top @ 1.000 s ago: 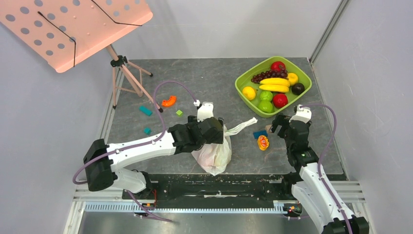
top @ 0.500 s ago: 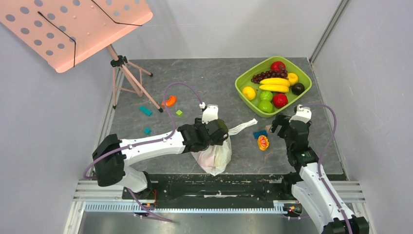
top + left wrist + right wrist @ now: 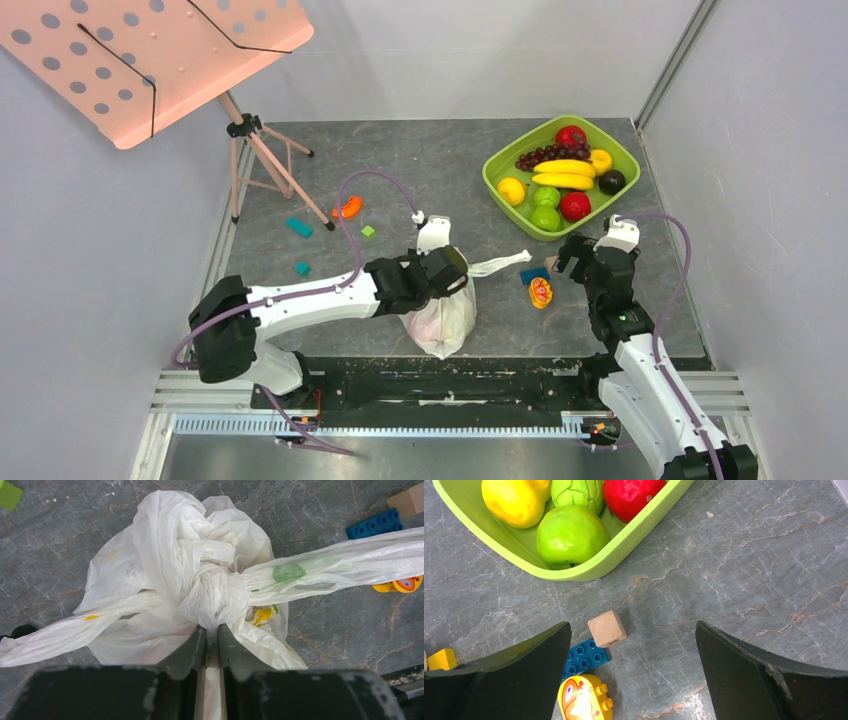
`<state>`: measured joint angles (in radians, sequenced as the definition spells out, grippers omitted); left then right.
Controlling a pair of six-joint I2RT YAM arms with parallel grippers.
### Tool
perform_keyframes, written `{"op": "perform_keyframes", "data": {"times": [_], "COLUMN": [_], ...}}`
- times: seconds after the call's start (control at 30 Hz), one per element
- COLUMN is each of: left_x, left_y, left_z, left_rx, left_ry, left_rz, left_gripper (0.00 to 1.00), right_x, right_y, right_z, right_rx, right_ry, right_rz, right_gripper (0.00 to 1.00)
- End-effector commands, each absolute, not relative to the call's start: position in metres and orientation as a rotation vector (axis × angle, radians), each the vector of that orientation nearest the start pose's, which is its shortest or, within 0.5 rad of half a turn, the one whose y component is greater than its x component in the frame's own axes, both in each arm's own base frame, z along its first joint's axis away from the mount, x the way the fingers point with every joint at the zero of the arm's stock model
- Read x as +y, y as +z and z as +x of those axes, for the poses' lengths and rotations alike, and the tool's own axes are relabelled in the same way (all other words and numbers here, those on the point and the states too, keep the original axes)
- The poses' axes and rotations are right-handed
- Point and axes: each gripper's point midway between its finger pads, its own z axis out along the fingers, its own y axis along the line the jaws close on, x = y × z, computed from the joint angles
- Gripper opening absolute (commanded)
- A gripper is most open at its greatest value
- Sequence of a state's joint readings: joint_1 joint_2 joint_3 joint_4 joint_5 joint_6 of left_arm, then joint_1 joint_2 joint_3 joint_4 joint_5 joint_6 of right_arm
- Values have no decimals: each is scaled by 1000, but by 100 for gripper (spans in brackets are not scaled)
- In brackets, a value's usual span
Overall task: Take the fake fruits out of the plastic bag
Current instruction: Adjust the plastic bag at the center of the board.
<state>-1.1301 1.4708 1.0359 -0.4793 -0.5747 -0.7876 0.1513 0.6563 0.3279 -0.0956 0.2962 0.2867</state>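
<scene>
The plastic bag (image 3: 441, 320) stands knotted near the table's front edge, white and crinkly, with one handle (image 3: 500, 264) trailing right. In the left wrist view the plastic bag (image 3: 170, 555) fills the middle, and my left gripper (image 3: 212, 628) is shut on the film just below its knot. The fake fruits are inside; only a yellow patch (image 3: 263, 615) and faint pink and yellow tints show through. My left gripper (image 3: 452, 272) sits on top of the bag. My right gripper (image 3: 572, 258) hangs open to the right, over loose toy blocks, its jaws (image 3: 632, 625) wide with nothing between them.
A green tray (image 3: 493, 163) of fruit sits at the back right, its rim (image 3: 624, 545) close to my right gripper. A wooden cube (image 3: 607, 628), blue block (image 3: 585, 660) and yellow toy block (image 3: 540, 292) lie below it. Small blocks (image 3: 347, 207) and a pink music stand (image 3: 150, 60) are at the left.
My left gripper has gone from wide open to shut on the bag below its knot, after lowering slightly over it. The bag looks gathered tighter. The right arm has not moved.
</scene>
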Motion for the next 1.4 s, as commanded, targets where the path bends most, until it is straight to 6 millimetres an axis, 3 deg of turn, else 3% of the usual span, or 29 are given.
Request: {"op": "perform_keyframes", "data": {"times": [0.0, 0.07, 0.37, 0.7, 0.93, 1.03, 1.2, 1.37], "left_x": [-301, -299, -314, -302, -305, -303, -295, -290], "left_y": [153, 164, 216, 255, 247, 243, 241, 223], "left_z": [228, 230, 223, 211, 184, 176, 173, 164], "left_rx": [2189, 2160, 1974, 1682, 1472, 1379, 1239, 1130], "left_ry": [-283, -266, -324, -340, -409, -407, -340, -288], "left_rz": [242, 293, 750, 1065, 1380, 1451, 1544, 1718], "left_gripper": [13, 2, 2, 2, 2, 2, 2, 2], "right_x": [0, 0, 3, 35, 77, 106, 152, 185], "right_y": [134, 140, 186, 249, 280, 288, 279, 263], "right_z": [277, 278, 282, 284, 279, 266, 241, 209], "right_rx": [1905, 1896, 1806, 1637, 1413, 1289, 1214, 1218], "right_ry": [-16, -15, 10, 144, 336, 434, 639, 908], "right_rz": [321, 320, 262, 27, -162, -350, -626, -840], "right_gripper": [98, 98, 98, 98, 97, 92, 88, 79]}}
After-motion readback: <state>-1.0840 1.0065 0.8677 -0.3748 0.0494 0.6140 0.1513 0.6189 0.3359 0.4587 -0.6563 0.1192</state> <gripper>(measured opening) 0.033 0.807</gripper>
